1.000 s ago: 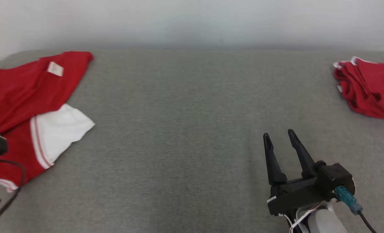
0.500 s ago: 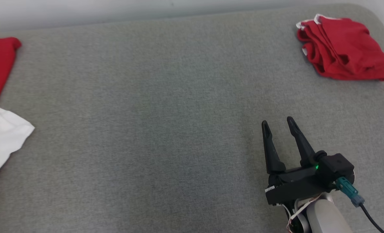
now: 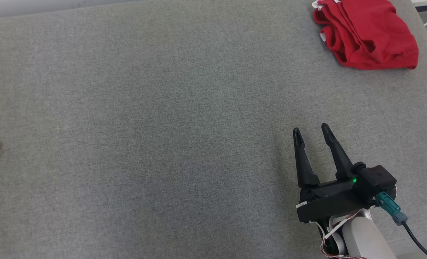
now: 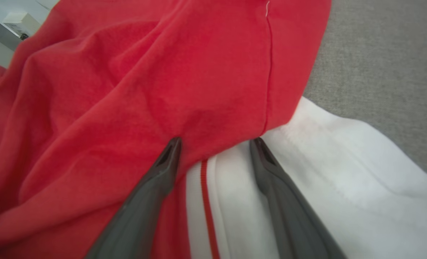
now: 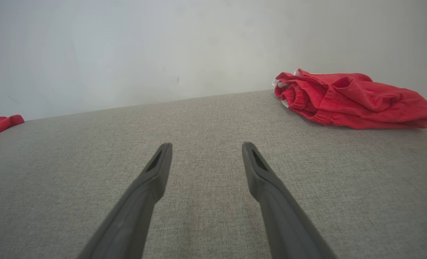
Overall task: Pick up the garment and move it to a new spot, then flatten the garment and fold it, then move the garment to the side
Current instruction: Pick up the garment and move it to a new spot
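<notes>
Jaws gape on left gripper (image 4: 217, 139), tips at garment (image 4: 127, 72); right gripper (image 3: 310, 128) empty

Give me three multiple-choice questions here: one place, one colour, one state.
1. Where does the bunched red garment lie on the grey surface? A far right corner; B near left; C centre.
2. Colours of the loose garment at the left gripper? A blue; B red and white; C black.
3. The right gripper is: A shut on cloth; B shut, empty; C open, empty.
Answers: A, it sits at the head view's top right; B, red cloth meets a white panel; C, its fingers stand apart over bare surface.
</notes>
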Robot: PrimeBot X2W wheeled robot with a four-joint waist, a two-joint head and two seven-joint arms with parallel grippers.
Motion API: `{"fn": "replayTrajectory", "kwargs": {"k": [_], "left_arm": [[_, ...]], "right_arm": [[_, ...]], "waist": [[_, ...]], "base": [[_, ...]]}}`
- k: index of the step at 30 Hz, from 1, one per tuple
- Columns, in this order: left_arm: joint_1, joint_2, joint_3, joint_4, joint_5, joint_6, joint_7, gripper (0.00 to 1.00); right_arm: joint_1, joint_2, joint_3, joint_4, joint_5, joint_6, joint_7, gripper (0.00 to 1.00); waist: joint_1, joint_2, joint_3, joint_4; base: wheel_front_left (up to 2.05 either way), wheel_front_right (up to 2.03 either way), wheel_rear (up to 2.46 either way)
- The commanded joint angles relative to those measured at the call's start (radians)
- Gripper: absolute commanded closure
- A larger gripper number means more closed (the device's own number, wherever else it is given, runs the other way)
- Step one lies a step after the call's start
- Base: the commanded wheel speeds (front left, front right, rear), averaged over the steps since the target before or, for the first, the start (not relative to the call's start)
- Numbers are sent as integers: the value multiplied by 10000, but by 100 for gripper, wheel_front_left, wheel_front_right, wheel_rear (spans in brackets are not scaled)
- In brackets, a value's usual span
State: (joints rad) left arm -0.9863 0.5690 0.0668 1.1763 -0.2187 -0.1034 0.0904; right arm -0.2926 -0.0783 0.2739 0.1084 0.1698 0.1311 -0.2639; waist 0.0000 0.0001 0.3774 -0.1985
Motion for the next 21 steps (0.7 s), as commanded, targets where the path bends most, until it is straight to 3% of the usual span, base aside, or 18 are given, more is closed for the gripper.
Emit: {"fn": "replayTrajectory", "kwargs": {"k": [1, 4, 5, 6, 21], "left_arm": [[86, 22, -89, 258, 48, 26, 162, 0], [69, -10, -275, 385, 157, 86, 175, 0], [69, -29, -313, 381, 188, 116, 75, 44], [62, -49, -370, 372, 233, 120, -8, 100], [-715, -353, -1268, -599, 573, -160, -2190, 100]], "right_arm": [[12, -52, 0, -1, 29, -7, -10, 0], [0, -72, 11, 47, 27, -7, -10, 0], [0, -84, -1, 60, 37, -7, -10, 0], [2, -91, -9, 74, 49, -7, -10, 0], [286, -99, -91, 398, 214, -7, -10, 0]], "waist": [[0, -1, 4, 26], [0, -1, 6, 80], [0, -1, -3, 103], [0, -1, -21, 131], [0, -1, -1212, 715]], "base": [[0, 0, 0], [0, 0, 0], [0, 0, 0], [0, 0, 0], [0, 0, 0]]}}
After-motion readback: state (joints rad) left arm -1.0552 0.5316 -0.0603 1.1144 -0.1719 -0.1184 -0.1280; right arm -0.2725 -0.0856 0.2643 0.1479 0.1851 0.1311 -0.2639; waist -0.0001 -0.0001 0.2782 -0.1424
